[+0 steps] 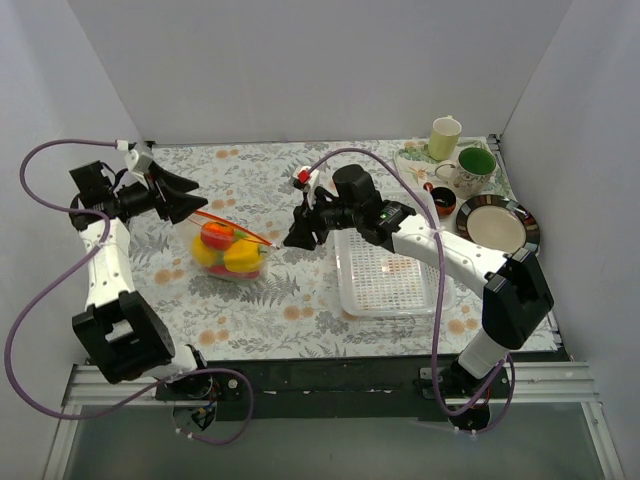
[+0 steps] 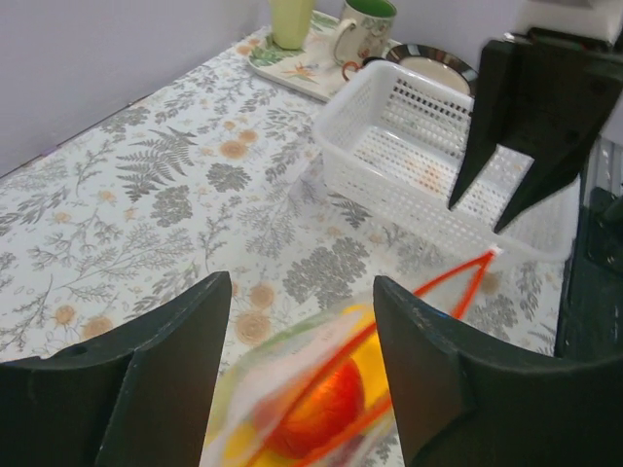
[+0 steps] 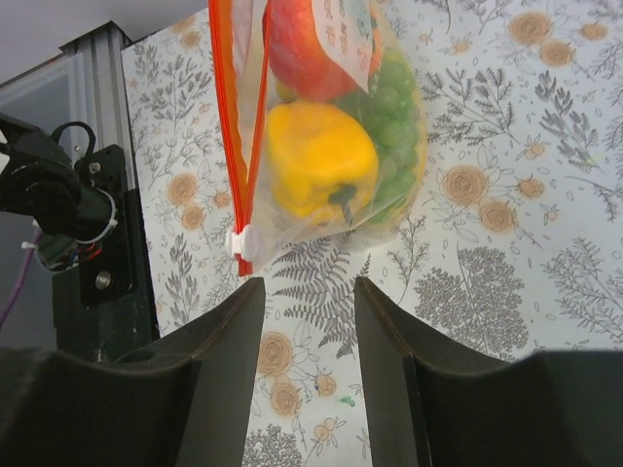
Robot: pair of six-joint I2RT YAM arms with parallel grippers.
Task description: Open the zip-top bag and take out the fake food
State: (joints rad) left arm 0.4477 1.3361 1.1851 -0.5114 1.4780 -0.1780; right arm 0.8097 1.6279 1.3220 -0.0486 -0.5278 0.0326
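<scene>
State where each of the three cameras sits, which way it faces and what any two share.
Top external: above and behind the bases, looking down at the table; both arms show, left gripper and right gripper.
Left wrist: on the left arm, facing across the zip-top bag to the white basket; left fingers frame the bottom.
Right wrist: on the right arm, facing the bag's fake food; right fingers below.
Shared: all three show the bag; top and left wrist show the basket.

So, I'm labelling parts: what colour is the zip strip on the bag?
Red-orange; the right wrist view shows the zip strip best.
</scene>
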